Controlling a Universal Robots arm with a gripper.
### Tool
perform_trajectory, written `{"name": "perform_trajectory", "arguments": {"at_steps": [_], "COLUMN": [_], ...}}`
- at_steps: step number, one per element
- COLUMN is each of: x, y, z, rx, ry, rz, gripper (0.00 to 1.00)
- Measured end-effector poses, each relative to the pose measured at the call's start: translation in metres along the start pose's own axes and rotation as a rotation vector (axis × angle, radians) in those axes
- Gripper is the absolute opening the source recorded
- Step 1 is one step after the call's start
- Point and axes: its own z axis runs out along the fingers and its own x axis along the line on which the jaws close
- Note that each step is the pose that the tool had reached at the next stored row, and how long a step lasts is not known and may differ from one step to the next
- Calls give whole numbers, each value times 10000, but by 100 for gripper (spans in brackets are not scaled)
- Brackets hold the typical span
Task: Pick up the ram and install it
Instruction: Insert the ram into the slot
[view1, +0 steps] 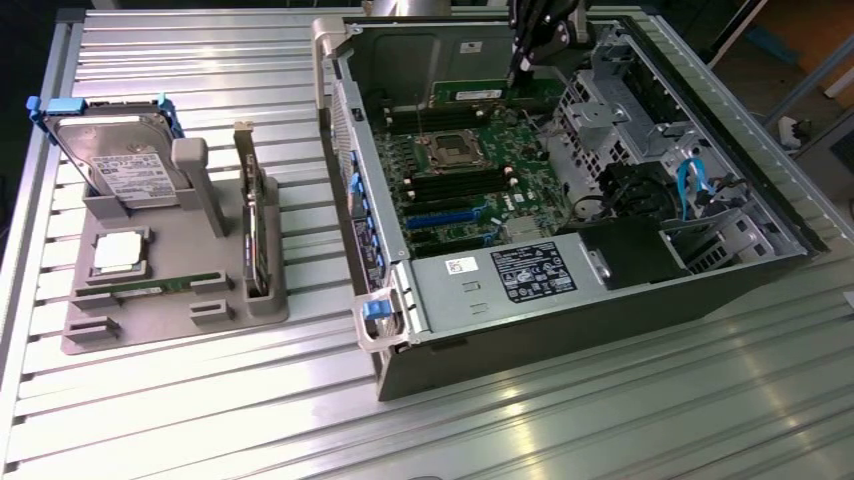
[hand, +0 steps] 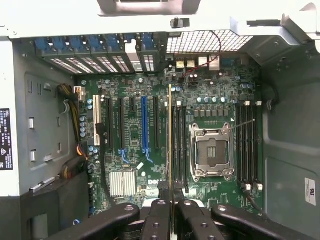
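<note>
My gripper (view1: 523, 66) hangs over the far end of the open computer case (view1: 694, 300), shut on the ram (view1: 475, 93), a narrow green stick. In the wrist view the ram (hand: 170, 140) shows edge-on as a thin line between the black fingers (hand: 158, 217). It runs above the motherboard (hand: 135, 135), just beside the dark memory slots (hand: 179, 145) next to the empty CPU socket (hand: 211, 150). I cannot tell whether it touches a slot. Another green stick (view1: 144, 286) lies in the grey holder (view1: 94, 335) on the exterior view's left.
The grey holder also carries a hard drive (view1: 127, 160), a square silver CPU chip (view1: 118, 250) and an upright expansion card (view1: 251, 230). More memory slots (hand: 247, 145) lie on the socket's other side. A power supply (view1: 514, 275) and drive cage (view1: 607, 130) crowd the case.
</note>
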Motion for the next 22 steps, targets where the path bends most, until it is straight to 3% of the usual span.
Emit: {"name": "perform_trajectory", "arguments": {"at_steps": [3, 22], "x": [-14, -26], "y": [0, -17], "z": [20, 410], "rx": [-1, -2], "ry": [-51, -53], "rz": [-1, 0], "gripper": [12, 12]}}
